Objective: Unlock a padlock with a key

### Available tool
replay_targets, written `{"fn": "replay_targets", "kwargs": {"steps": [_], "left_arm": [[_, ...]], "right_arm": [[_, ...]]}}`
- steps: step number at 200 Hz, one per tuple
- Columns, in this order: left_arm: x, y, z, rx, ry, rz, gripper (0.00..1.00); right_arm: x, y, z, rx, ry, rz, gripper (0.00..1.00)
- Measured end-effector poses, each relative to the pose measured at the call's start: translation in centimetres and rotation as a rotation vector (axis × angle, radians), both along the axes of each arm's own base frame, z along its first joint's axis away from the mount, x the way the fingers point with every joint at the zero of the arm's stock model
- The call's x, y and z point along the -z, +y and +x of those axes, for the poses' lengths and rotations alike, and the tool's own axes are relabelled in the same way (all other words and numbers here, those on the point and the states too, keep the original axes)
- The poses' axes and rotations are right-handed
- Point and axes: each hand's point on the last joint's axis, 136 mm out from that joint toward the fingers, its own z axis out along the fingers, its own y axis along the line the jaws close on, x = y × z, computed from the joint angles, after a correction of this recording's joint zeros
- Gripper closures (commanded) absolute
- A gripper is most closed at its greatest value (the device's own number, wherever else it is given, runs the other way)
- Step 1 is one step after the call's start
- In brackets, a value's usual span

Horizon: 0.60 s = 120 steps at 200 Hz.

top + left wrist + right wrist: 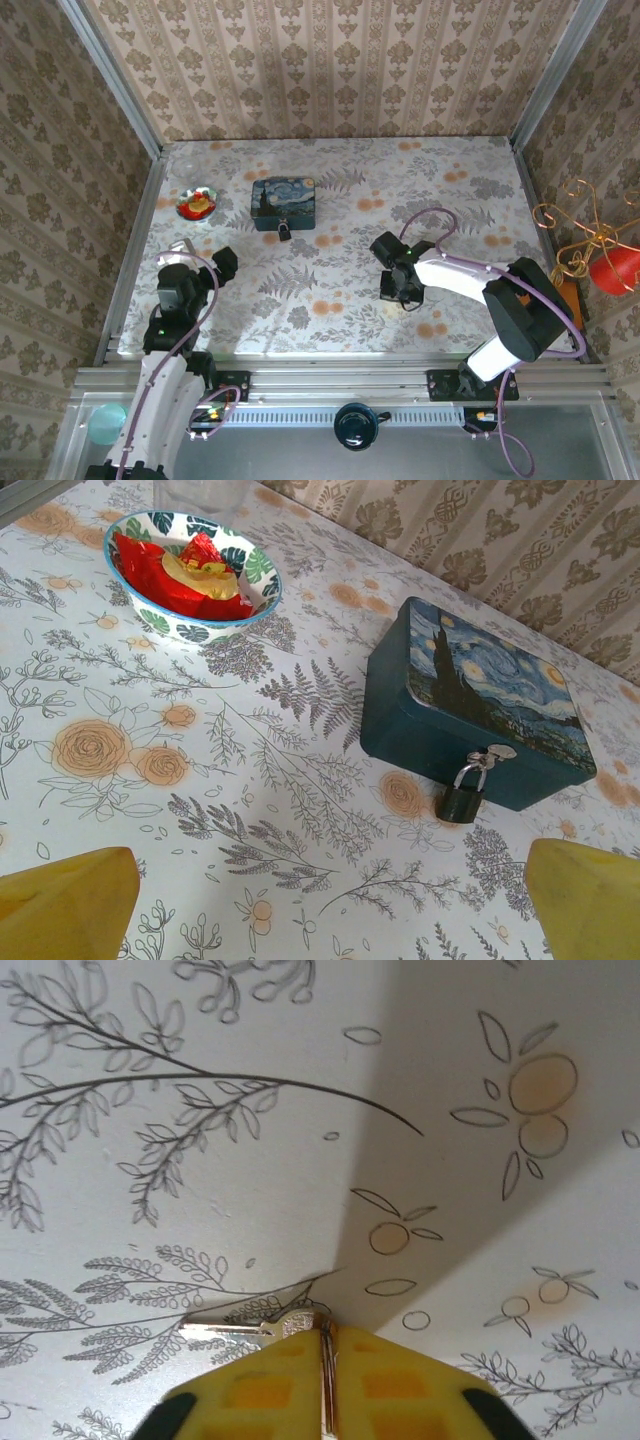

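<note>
Over on my left, the left gripper (222,262) hangs wide open above the near-left part of the table (470,210), touching nothing, its two yellow fingertips (62,908) far apart at the lower corners of the left wrist view. Beyond it, towards the far left, a leaf-patterned bowl (258,572) holds red and yellow wrappers. To the right of the bowl stands a blue starry-night tin (480,705), lid down. The padlock (459,802) hangs at the middle of the tin's front wall, its silvery shackle looped through the clasp and its dark body down by the cloth. Further right, well apart from the tin, my right gripper (400,292) is low over the table and clamped on the key (240,1329): the yellow pads (268,1385) pinch its head, the blade pointing left, close to the cloth. I cannot tell whether it touches.
</note>
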Motion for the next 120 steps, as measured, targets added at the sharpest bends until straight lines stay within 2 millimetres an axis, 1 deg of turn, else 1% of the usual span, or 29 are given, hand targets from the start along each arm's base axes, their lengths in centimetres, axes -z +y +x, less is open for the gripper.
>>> {"fn": "replay_targets", "kwargs": {"steps": [7, 31, 50, 65, 76, 83, 97, 109, 120], "left_arm": [[0.1, 0.0, 0.1, 0.0, 0.005, 0.001, 0.0], [0.9, -0.3, 0.4, 0.012, 0.036, -0.001, 0.0], [1.7, -1.1, 1.0, 0.052, 0.065, -0.016, 0.0], [2.2, -2.2, 1.5, 0.105, 0.08, -0.037, 0.0], [2.7, -3.5, 1.8, 0.158, 0.094, -0.048, 0.0], [3.0, -4.7, 1.8, 0.205, 0.109, -0.047, 0.0], [3.2, -7.5, 1.5, 0.321, 0.136, -0.03, 0.0], [2.4, -9.9, 1.4, 0.412, 0.125, -0.012, 0.0], [1.0, -11.9, 1.3, 0.488, 0.093, -0.003, 0.01]], "right_arm": [[-0.1, 0.2, 0.1, 0.0, -0.009, 0.007, 1.0], [-0.6, 1.1, 0.5, -0.018, -0.046, 0.032, 1.0], [-2.3, 2.3, 1.5, -0.042, -0.128, 0.088, 1.0], [-4.0, 3.6, 2.5, -0.062, -0.201, 0.14, 1.0], [-5.1, 5.0, 3.2, -0.083, -0.253, 0.18, 1.0], [-5.8, 6.1, 3.8, -0.097, -0.289, 0.21, 1.0], [-7.1, 8.0, 4.8, -0.107, -0.357, 0.276, 1.0], [-8.1, 9.4, 5.6, -0.104, -0.408, 0.342, 1.0], [-9.1, 10.5, 6.4, -0.091, -0.452, 0.405, 1.0]]}}
